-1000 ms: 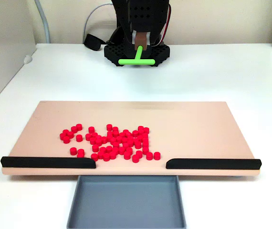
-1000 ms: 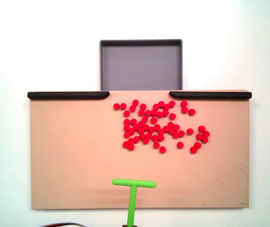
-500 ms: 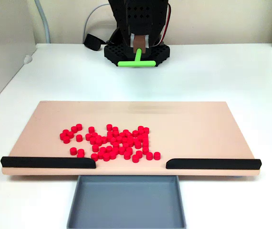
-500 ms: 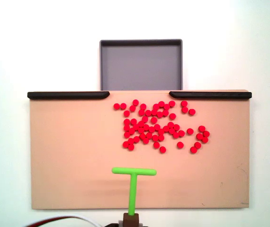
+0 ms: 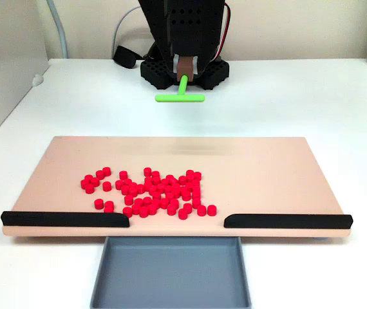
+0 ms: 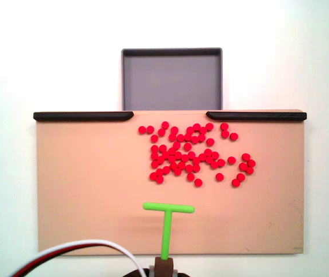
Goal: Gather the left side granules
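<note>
In a fixed view, a white table (image 5: 55,103) carries a tan board (image 5: 267,174); red granules (image 5: 148,192) lie left of centre, near the black strips (image 5: 64,219). The gripper (image 5: 185,66) clamps the green T-tool (image 5: 180,96)

From above, the granules (image 6: 193,153) sit right of centre, below the grey tray (image 6: 172,79)

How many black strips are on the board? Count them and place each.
2: one black strip along the board's near edge at left in the front view, the other at right, a gap between.
</note>
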Available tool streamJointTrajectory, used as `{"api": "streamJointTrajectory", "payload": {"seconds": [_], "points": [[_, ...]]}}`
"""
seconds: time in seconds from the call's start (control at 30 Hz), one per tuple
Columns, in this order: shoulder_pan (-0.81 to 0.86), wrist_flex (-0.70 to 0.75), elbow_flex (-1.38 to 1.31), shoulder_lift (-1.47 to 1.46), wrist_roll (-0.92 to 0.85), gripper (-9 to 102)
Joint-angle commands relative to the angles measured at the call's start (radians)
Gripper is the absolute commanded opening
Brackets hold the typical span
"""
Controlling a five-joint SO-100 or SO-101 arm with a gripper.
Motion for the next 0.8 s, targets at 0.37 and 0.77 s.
{"api": "streamJointTrajectory", "payload": {"seconds": [0.37, 0.77], "points": [[-0.029, -0.008, -0.025, 0.009, -0.012, 0], [-0.04, -0.008, -0.025, 0.008, -0.017, 0]]}}
